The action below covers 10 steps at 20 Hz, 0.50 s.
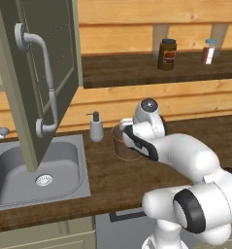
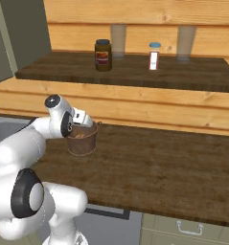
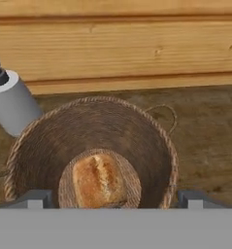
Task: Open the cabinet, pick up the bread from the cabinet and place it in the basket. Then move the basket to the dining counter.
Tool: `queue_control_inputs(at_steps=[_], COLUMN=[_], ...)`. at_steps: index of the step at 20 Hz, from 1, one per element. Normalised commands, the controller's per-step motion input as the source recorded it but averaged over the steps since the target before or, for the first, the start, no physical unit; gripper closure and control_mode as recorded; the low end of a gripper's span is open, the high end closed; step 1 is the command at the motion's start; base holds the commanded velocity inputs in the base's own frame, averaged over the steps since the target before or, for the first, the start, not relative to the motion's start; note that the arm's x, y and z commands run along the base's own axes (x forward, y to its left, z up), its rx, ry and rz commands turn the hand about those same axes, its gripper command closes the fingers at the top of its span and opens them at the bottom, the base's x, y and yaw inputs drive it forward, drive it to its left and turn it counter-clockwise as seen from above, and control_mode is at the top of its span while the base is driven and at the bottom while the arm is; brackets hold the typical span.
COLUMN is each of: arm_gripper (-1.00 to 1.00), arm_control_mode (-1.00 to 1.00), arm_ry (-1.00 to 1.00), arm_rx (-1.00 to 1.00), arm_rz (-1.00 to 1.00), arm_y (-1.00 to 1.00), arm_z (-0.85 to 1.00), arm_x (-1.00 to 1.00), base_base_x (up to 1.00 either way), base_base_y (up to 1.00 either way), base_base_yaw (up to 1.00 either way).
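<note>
Although the bread [image 3: 98,180] already lies on the floor of the basket [image 3: 137,141], the harder half of the job is not yet done: the basket stands on the dark wooden worktop [image 2: 159,162] by the wall, just beside the soap bottle [image 1: 96,127], and has yet to go to the dining counter. The gripper [image 3: 112,199] hangs directly above the basket's mouth with its jaws spread wide and nothing between them; the hand view looks down at a slant onto the loaf, with a finger tip at either lower corner. The cabinet [image 1: 44,73] door stands swung open over the sink [image 1: 64,160].

The risk from here lies in how the basket is taken up. It tapers toward its base and its woven wall looks thin, so a pinch on one side of the rim could let it tilt as it lifts and tip the bread out. A thin loop handle [image 3: 163,116] shows at the far rim, but it seems slight and hard to catch. Coming down off-centre could also push the basket against the soap bottle and knock that over. The open door hangs near the arm's path and might be struck on a wide swing.
</note>
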Motion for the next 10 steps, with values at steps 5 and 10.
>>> queue_control_inputs(at_steps=[5,10], arm_gripper=[-1.00,-1.00], arm_control_mode=[-1.00,-1.00], arm_ry=[0.01,0.13], arm_rx=[0.07,0.09], arm_rz=[-0.30,-0.17], arm_y=[-0.24,-0.26], arm_z=[0.26,0.03], arm_x=[-0.37,-0.13], base_base_x=[0.00,0.00], base_base_y=[0.00,0.00], base_base_yaw=[0.00,0.00])
